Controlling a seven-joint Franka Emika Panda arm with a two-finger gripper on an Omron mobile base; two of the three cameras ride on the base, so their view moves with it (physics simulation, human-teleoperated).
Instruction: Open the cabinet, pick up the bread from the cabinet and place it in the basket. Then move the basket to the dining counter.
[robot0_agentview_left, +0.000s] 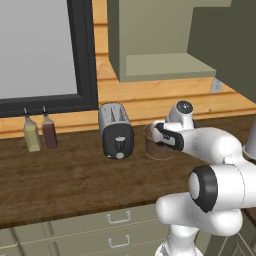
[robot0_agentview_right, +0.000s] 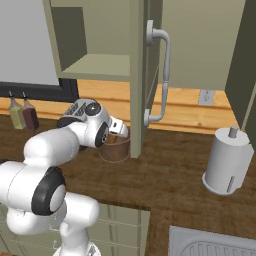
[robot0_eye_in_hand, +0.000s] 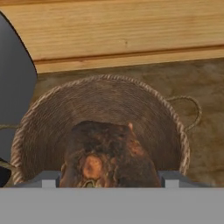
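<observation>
From the left base view, the white arm reaches forward over the dark wood desk (robot0_agentview_left: 60, 175), and the hand (robot0_agentview_left: 161, 134) sits at the rim of the basket (robot0_agentview_left: 159, 149), which stands just beside the silver toaster (robot0_agentview_left: 116, 130) on its right. Two bottles (robot0_agentview_left: 40, 132) stand near the wall under the dark-framed window (robot0_agentview_left: 45, 50), and the open cabinet (robot0_agentview_left: 165, 65) hangs above the basket. From the right base view, the cabinet's door (robot0_agentview_right: 142, 75) stands swung out with its long silver handle (robot0_agentview_right: 162, 75) facing the camera; the basket (robot0_agentview_right: 116, 147) sits on the desk just left of the door's lower edge, with the hand (robot0_agentview_right: 119, 128) over its mouth. A grey paper-towel holder (robot0_agentview_right: 227, 162) stands well apart to the right. In the hand view, the fingers (robot0_eye_in_hand: 48, 179) stand apart on either side of the bread (robot0_eye_in_hand: 109, 153), which lies inside the basket (robot0_eye_in_hand: 166, 118); whether they touch it cannot be told.
</observation>
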